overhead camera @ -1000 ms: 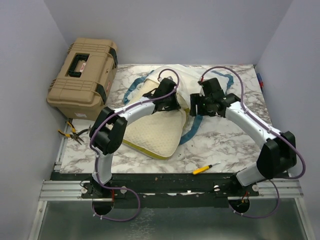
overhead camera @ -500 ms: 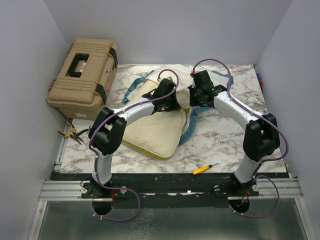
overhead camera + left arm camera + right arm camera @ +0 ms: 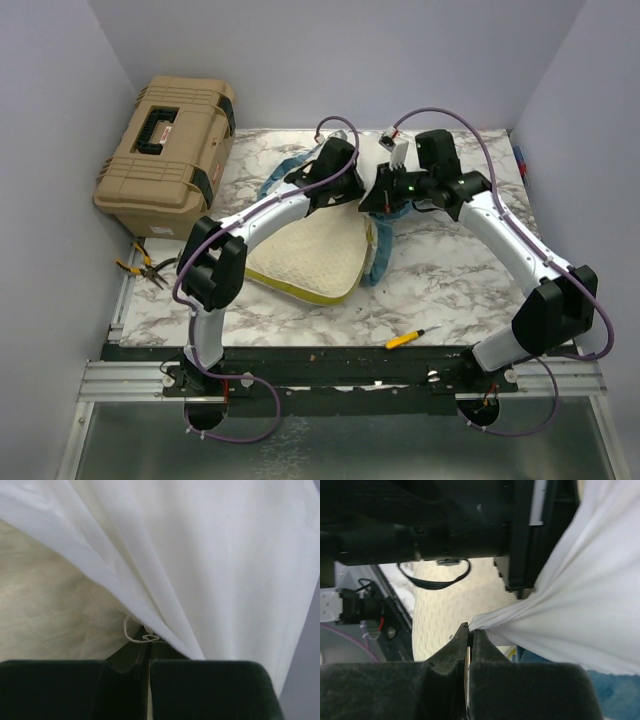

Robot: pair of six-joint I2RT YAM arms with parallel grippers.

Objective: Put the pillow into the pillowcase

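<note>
The cream dimpled pillow [image 3: 305, 255] lies mid-table, its far end under the pillowcase [image 3: 372, 150]. The case shows its white inside [image 3: 210, 555] and blue ruffled trim [image 3: 381, 250]. My left gripper [image 3: 350, 190] is shut, pinching a fold of the white fabric at its tips [image 3: 148, 642], with the pillow [image 3: 45, 610] just to their left. My right gripper [image 3: 373, 200] is close beside it, shut on a point of the case's white edge [image 3: 470, 629]. The pillow [image 3: 450, 605] lies beyond that point, and blue fabric [image 3: 605, 690] hangs below right.
A tan toolbox [image 3: 168, 150] stands at the back left, with pliers [image 3: 140, 266] on the table edge below it. A yellow-handled screwdriver [image 3: 411, 338] lies near the front edge. The left arm's black body [image 3: 445, 525] fills the top of the right wrist view.
My right gripper swung left to the case's edge and shut on it. Both grippers have moved toward the back with the fabric, and the pillow's near end has shifted slightly.
</note>
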